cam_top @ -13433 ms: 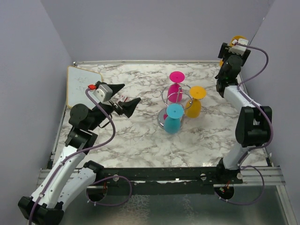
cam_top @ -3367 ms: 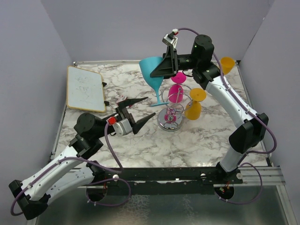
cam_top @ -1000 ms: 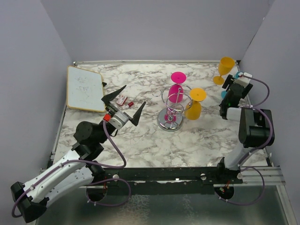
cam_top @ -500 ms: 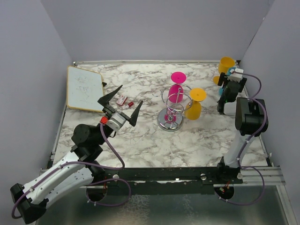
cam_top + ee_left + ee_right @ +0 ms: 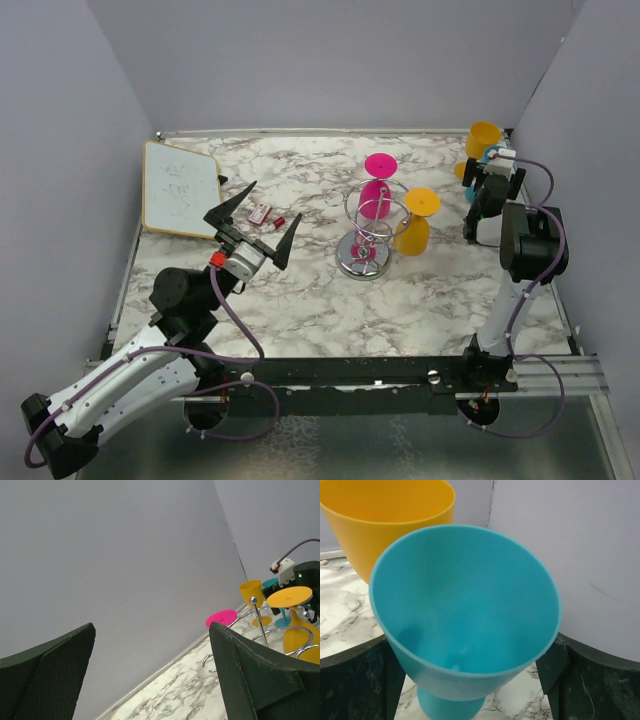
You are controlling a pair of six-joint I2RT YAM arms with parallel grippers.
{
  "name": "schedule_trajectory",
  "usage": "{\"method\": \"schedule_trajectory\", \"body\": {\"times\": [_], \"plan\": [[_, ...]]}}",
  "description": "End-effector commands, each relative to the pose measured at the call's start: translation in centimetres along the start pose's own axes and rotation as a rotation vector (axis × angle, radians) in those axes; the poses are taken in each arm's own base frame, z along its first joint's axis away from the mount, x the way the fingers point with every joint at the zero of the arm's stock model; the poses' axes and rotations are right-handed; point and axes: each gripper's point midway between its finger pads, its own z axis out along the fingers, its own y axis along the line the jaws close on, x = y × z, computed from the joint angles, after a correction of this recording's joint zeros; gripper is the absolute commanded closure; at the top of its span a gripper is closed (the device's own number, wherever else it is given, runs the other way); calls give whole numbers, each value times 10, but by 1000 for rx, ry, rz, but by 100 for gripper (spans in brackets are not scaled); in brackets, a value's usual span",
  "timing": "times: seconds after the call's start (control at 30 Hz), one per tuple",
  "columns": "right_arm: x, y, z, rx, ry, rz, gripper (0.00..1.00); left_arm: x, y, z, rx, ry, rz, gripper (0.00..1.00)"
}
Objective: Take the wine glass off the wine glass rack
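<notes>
The chrome wine glass rack stands mid-table, with a pink wine glass and a yellow wine glass hanging upside down from it. A blue wine glass stands upright at the far right, next to an upright yellow glass. My right gripper is open with its fingers on either side of the blue glass's bowl. In the top view this gripper hides most of the blue glass. My left gripper is open and empty in the air, left of the rack.
A whiteboard lies at the far left with a small red and white item beside it. The upright yellow glass is close to the right wall. The left wrist view shows the pink foot and the yellow foot.
The blue glass, held high over the rack 3.4 s ago, is now down at the far right. In the last second the right gripper edged toward the yellow glass; the left gripper drifted slightly left.
</notes>
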Motion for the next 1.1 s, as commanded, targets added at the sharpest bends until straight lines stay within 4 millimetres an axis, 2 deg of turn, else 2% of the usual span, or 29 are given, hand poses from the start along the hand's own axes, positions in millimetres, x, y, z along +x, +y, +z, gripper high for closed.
{"method": "schedule_trajectory", "body": {"times": [0.0,0.37,0.6,0.7,0.83,0.97,1.07], "plan": [[-17,-2,6,-4,-48,23,0,-6,6,-2,-33,-23,2,1],[-44,2,-6,-66,-10,70,1,-16,8,-3,-30,-51,-13,1],[-49,-7,-7,-22,33,88,1,-24,9,-5,-26,-76,-27,1],[-70,-12,-12,-14,12,118,1,-23,9,-5,-25,-75,-27,1],[-116,-27,-25,16,-20,176,1,-22,7,-4,-19,-71,-32,1],[-161,-38,-52,7,-29,273,1,-16,4,-2,-13,-56,-32,1],[-187,-29,-79,-93,-28,367,0,-11,3,-1,-13,-41,-29,1]]}}
